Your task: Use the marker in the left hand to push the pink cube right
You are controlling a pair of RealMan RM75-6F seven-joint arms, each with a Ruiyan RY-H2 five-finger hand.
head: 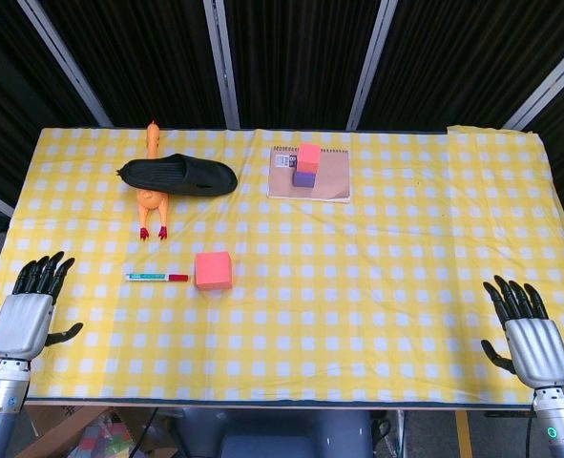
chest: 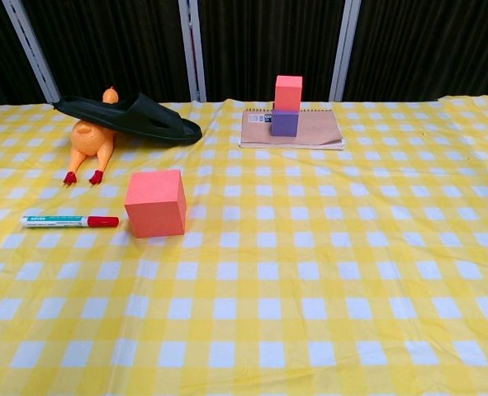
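Observation:
The pink cube (head: 213, 270) (chest: 155, 203) sits on the yellow checked cloth, left of centre. A white marker with a red cap (head: 156, 277) (chest: 69, 220) lies flat just left of the cube, its cap end close to the cube's side. My left hand (head: 29, 310) hovers at the table's near left corner, fingers spread and empty, well apart from the marker. At the near right corner my right hand (head: 528, 334) is spread the same way, holding nothing. Neither hand shows in the chest view.
A black slipper (head: 178, 176) (chest: 128, 116) lies across an orange rubber chicken (head: 151, 191) (chest: 91, 144) at the back left. A brown notebook (head: 329, 181) (chest: 314, 132) at the back centre carries a small pink block (head: 308, 157) (chest: 288, 92) stacked on a purple one (head: 303, 178) (chest: 284, 124).

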